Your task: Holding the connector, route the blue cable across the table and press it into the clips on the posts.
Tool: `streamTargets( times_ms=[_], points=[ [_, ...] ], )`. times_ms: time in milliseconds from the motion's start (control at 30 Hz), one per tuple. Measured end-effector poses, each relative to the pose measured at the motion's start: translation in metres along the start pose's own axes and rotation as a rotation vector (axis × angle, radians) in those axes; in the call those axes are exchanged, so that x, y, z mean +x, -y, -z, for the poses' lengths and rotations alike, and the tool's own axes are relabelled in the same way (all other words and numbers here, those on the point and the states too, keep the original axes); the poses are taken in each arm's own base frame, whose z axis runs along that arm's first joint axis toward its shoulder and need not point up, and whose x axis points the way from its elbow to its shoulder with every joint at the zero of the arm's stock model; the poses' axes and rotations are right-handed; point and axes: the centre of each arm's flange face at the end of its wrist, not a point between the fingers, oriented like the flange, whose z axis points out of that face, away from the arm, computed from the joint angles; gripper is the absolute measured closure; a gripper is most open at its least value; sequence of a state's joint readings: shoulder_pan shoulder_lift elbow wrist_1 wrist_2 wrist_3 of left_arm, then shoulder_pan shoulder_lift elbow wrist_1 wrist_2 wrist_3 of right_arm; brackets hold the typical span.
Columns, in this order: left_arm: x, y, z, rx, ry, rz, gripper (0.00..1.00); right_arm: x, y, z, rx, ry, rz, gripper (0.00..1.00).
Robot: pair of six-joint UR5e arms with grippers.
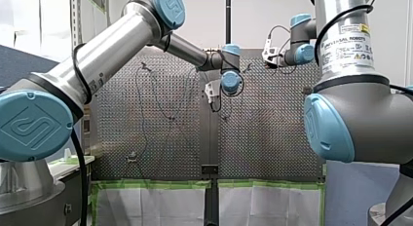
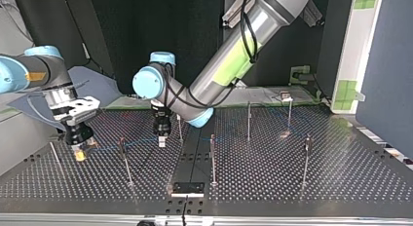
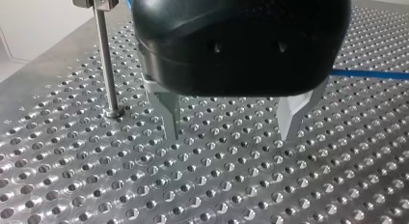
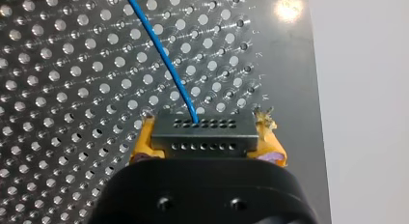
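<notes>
My right gripper [image 4: 205,143] has its yellow pads [image 4: 143,143] shut on a dark connector block [image 4: 202,130]. The blue cable [image 4: 161,52] leaves the block and runs ahead over the perforated plate. In the top view this gripper [image 2: 80,152] stands low at the left, and the cable [image 2: 109,148] runs from it towards a post [image 2: 124,158]. My left gripper [image 3: 232,130] is open just above the plate, with nothing between its metal fingers [image 3: 170,115]. The cable [image 3: 371,74] passes behind it, and a clip-topped post [image 3: 106,64] stands beside it. In the top view it [image 2: 162,141] hangs near the middle.
Several thin posts stand on the perforated table [image 2: 292,187], such as the ones at the middle [image 2: 213,158], further back [image 2: 249,121] and at the right [image 2: 307,160]. A black bracket [image 2: 187,188] sits at the near edge. My left arm [image 2: 229,65] crosses over the table's back.
</notes>
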State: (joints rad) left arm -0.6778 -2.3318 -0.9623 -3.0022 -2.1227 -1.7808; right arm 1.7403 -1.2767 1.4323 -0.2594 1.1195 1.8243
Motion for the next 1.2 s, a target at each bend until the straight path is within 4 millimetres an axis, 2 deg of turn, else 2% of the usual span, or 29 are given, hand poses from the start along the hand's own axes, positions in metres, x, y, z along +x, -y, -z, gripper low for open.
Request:
streamTargets(
  times_ms=[133, 333, 567, 867, 1033, 1200],
  points=[
    [-0.007, 0.003, 0.007, 0.004, -0.014, 0.013, 0.0, -0.001, 0.0, 0.0, -0.001, 0.001, 0.0, 1.0],
    [-0.028, 0.011, 0.026, 0.018, -0.037, 0.015, 0.0, -0.002, 0.001, 0.0, -0.001, 0.004, -0.001, 1.0],
    [-0.043, 0.032, 0.069, 0.072, -0.062, -0.005, 0.0, -0.003, 0.002, 0.0, -0.001, 0.006, -0.001, 1.0],
    [-0.058, 0.048, 0.113, 0.179, -0.083, -0.008, 0.0, -0.004, 0.002, 0.0, 0.0, 0.01, -0.002, 1.0],
    [-0.069, 0.049, 0.126, 0.203, -0.063, 0.008, 0.0, -0.005, 0.003, 0.0, 0.001, 0.012, -0.003, 1.0],
    [-0.083, 0.039, 0.13, 0.181, -0.027, 0.029, 0.0, -0.005, 0.003, -0.001, 0.0, 0.013, -0.004, 1.0]
  ],
)
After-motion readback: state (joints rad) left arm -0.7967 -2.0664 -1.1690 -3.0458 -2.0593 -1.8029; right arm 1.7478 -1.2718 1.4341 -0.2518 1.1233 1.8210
